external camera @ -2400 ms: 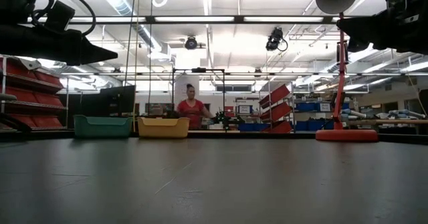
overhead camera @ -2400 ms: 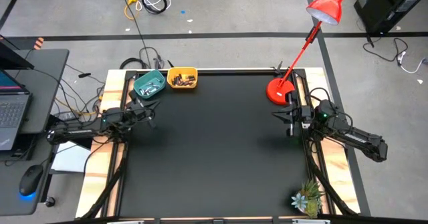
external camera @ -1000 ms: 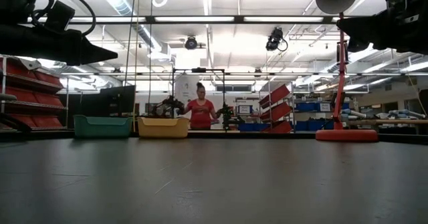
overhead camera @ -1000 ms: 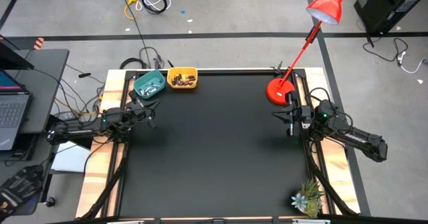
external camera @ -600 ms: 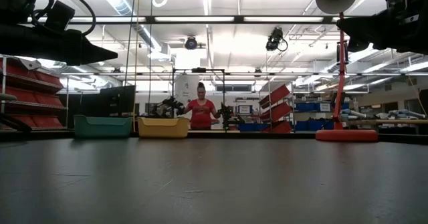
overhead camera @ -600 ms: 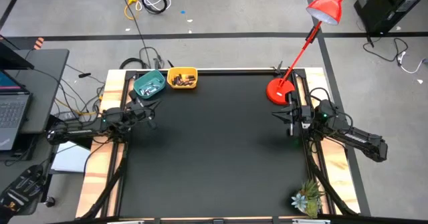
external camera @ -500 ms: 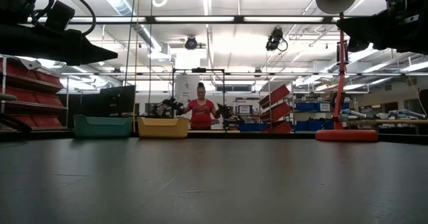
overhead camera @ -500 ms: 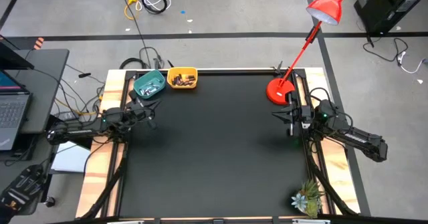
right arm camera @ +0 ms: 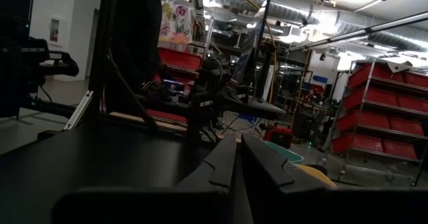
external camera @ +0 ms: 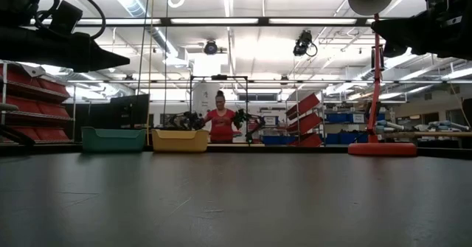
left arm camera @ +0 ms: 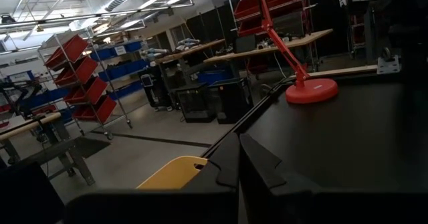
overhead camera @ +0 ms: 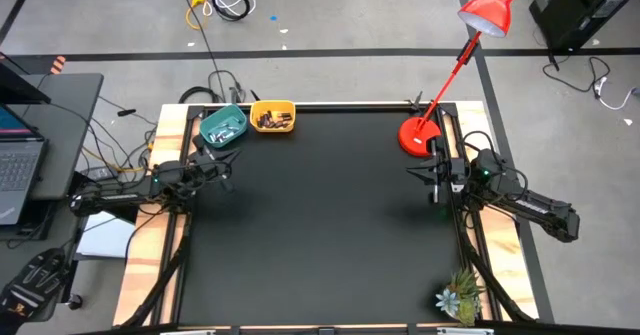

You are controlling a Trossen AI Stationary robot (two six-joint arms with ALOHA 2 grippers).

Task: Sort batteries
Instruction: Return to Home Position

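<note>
Left fingers (left arm camera: 235, 165) are pressed together, pinching nothing, and hover over the left edge of the black counter (overhead camera: 320, 235). The teal bowl (overhead camera: 206, 133) sits near them, toward the far edge, with the whitish-silver batteries (overhead camera: 225, 131) heaped inside. The yellow bowl (overhead camera: 272, 107) touches the teal one on the side away from the left fingers and holds the dark batteries (overhead camera: 270, 122), copper ends showing. Right fingers (right arm camera: 235, 162) are also pressed together and empty, over the counter's right edge, well apart from both bowls. The red lamp base (overhead camera: 417, 136) is just beside them. In the low view a person (external camera: 220, 124) in a red top stands in the room beyond.
</note>
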